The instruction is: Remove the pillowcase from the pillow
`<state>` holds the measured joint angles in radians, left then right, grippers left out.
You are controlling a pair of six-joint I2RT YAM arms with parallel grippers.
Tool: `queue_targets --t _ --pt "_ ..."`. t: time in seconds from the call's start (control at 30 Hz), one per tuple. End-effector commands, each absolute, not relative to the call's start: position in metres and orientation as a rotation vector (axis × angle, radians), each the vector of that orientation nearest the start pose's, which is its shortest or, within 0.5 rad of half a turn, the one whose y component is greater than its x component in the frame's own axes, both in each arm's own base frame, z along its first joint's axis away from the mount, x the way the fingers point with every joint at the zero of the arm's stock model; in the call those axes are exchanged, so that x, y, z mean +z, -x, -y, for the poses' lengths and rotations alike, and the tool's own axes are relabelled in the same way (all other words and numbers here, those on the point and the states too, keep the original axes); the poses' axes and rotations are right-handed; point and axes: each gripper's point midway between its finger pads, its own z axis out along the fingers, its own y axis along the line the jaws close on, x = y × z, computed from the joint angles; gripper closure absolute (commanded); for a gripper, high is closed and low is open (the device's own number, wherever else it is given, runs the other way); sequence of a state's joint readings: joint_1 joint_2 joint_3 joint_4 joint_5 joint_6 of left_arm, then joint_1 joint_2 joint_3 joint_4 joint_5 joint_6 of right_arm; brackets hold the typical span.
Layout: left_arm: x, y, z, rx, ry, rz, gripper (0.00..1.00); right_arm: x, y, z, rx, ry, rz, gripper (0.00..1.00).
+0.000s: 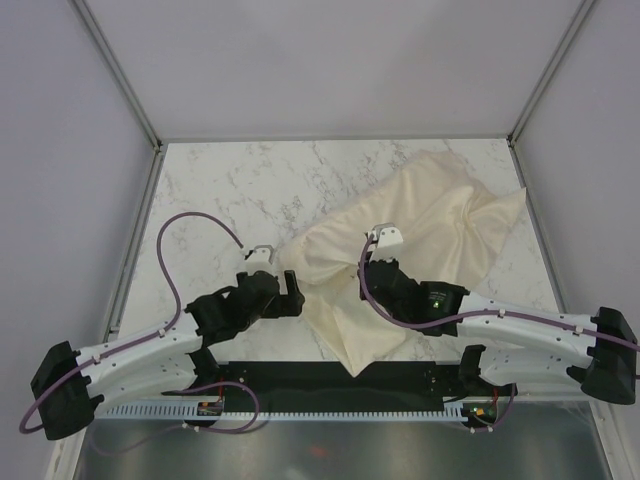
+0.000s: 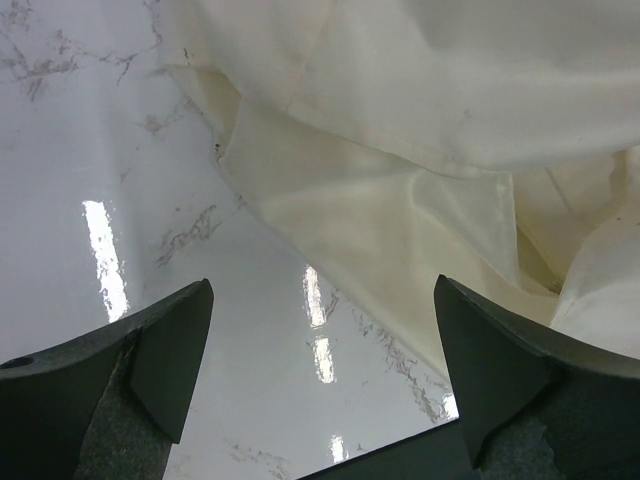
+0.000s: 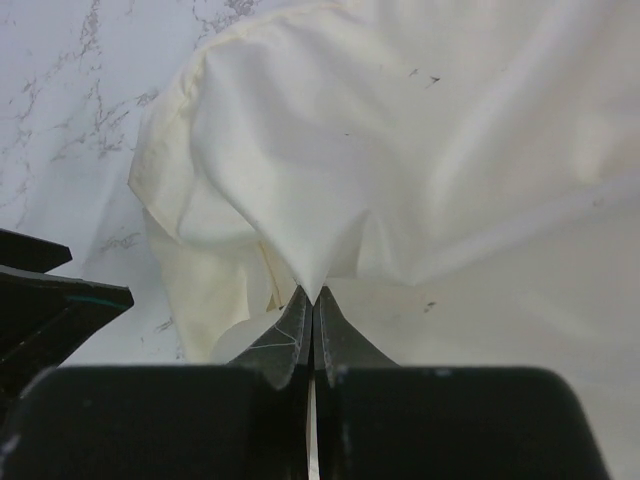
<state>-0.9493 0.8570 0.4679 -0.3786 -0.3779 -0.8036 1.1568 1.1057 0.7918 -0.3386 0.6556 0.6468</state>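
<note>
- While clamped shut on pillowcase (image 3: 420,150) fold w/ R gripper (image 3: 312,297), was at grasp step;
- held L gripper (image 2: 322,290) wide open, empty;
- next prob. needed steady pull, pillow pinned.

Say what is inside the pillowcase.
Only the pillowcase itself shows, cream cloth heaped in folds; anything inside is covered. The right claw is shut on a fold.

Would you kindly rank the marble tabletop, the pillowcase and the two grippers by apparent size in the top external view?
1. marble tabletop
2. pillowcase
3. left gripper and right gripper: they look about alike, so I leave them unranked.
</note>
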Motion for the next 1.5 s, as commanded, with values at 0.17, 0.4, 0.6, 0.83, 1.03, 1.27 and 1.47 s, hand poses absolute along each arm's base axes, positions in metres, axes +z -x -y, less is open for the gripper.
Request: queue_targets --t 0.17,0.4,0.6,0.83,1.03,1.27,1.47 --pt "0.108 -0.193 0.229 -0.654 0.038 -2.249 0.02 0.158 -0.214 -0.232 0.241 0.145 -2.068 1.0" --pt "0.105 -0.196 0.259 -0.736 0.016 -2.264 0.04 0.14 -0.213 -0.226 0.199 0.145 -2.092 1.0" --pt "0.09 -0.197 0.275 -0.737 0.0 -2.299 0.07 0.129 -0.208 -0.221 0.215 0.117 -2.108 1.0" --pt "0.079 -0.203 0.286 -0.742 0.004 -2.307 0.08 0.129 -0.203 -0.216 0.254 0.1 -2.107 1.0" --pt "0.069 -0.203 0.301 -0.77 -0.013 -2.329 0.08 0.129 -0.201 -0.214 0.266 0.093 -2.109 1.0" --pt "0.054 -0.197 0.311 -0.773 -0.044 -2.377 0.46 0.125 -0.2 -0.215 0.267 0.092 -2.12 1.0" --pt "0.044 -0.193 0.306 -0.753 -0.05 -2.399 0.83 0.127 -0.201 -0.213 0.265 0.085 -2.112 1.0"
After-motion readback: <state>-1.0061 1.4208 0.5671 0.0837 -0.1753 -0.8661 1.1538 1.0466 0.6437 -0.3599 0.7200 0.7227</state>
